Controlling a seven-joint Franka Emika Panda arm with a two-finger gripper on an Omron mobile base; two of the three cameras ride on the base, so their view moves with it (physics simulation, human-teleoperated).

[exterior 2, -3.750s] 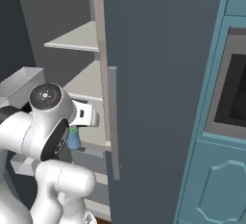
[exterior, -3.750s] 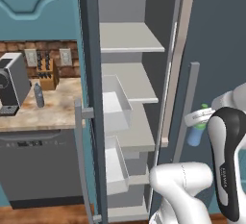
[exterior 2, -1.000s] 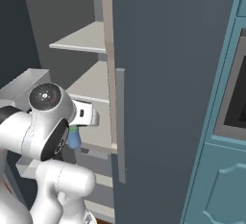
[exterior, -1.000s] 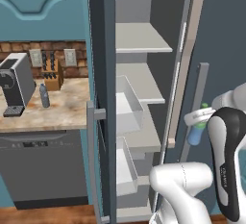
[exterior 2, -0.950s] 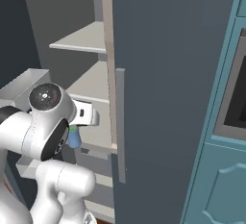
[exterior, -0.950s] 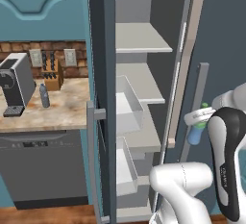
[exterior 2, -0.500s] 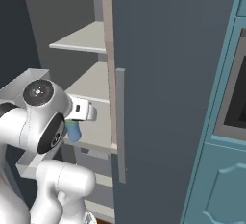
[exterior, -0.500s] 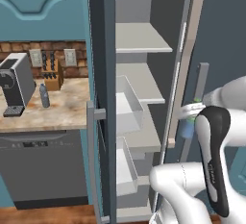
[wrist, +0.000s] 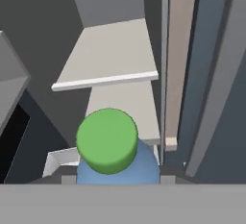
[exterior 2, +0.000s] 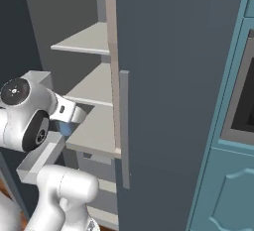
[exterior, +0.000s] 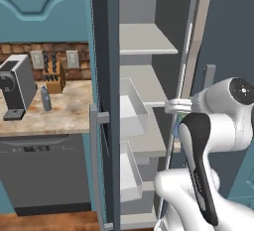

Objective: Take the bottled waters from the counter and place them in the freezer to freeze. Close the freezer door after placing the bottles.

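Observation:
My gripper (exterior: 175,123) is shut on a clear blue bottled water (wrist: 108,142) with a green top, held upright just in front of the open freezer (exterior: 149,41). In the right base view the gripper (exterior 2: 66,121) and bottle (exterior 2: 63,126) hang beside the front edge of a pale middle shelf (exterior 2: 94,131). The hand view looks down past the green cap onto two pale shelves (wrist: 115,55). A second, duller grey-blue bottled water (exterior: 45,98) stands on the counter (exterior: 59,116) by the coffee machine. The freezer door (exterior 2: 173,76) stands open, its bar handle (exterior 2: 124,126) facing me.
A coffee machine (exterior: 16,86) and a knife block (exterior: 53,74) stand on the counter, above a dark dishwasher (exterior: 44,173). Pale drawers (exterior: 133,110) stick out of the freezer on the left. Another slate-grey panel (exterior: 106,76) stands right of the shelves. Teal cupboards and an oven (exterior 2: 243,96) are to the right.
The arm has swung, carrying the bottle leftward and closer to the freezer shelves. The grip has stayed shut. The base views have not shifted in the last second.

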